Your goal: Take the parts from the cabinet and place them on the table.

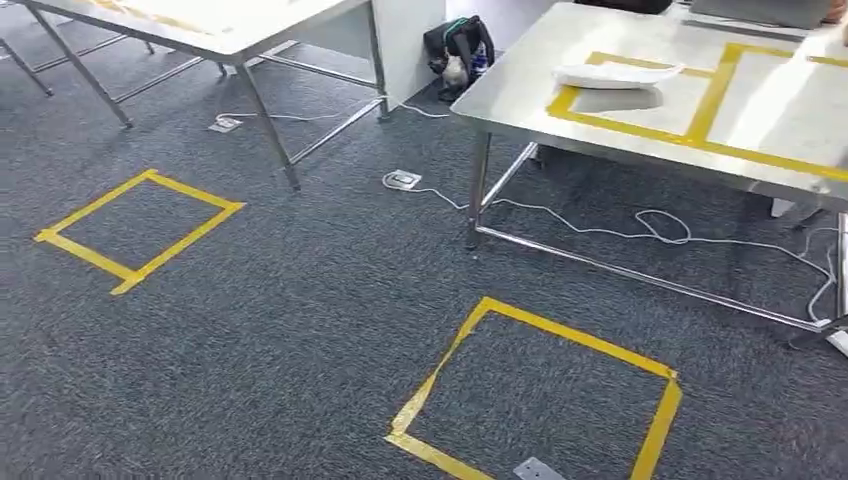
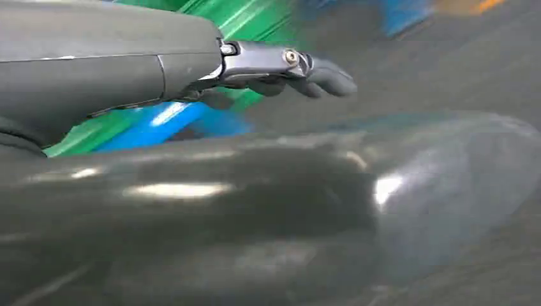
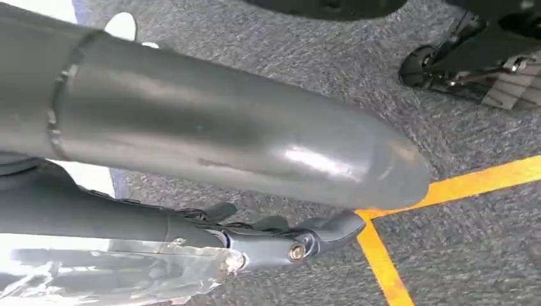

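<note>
Two steel-legged tables stand on the grey carpet (image 1: 300, 300). The nearer table (image 1: 520, 95), on the right, carries yellow tape lines marking out boxes on its top, and one white part (image 1: 615, 74), flat and pale, lies inside the left taped box. The second table (image 1: 230, 35) stands further back on the left. On the floor I count two yellow tape squares: one to the left (image 1: 140, 230) and one closer in, near the bottom (image 1: 540, 395). Two small white floor sockets show, one (image 1: 403, 180) by the near table's leg and one (image 1: 224, 124) under the far table, with white cables (image 1: 640, 228) trailing from them. One dark bag (image 1: 458, 50) sits on the floor between the tables.

From the left wrist, the left hand (image 2: 300, 73) hangs blurred, dark fingers (image 2: 332, 81) stretched out together and loosely curved, with nothing in them; green and blue shapes smear behind it.

From the right wrist, the right hand (image 3: 306, 236) hangs over carpet and a yellow tape line (image 3: 446, 188), and something crinkled and clear or silvery (image 3: 127, 274) lies against its underside. I cannot tell whether the fingers grip it.
</note>
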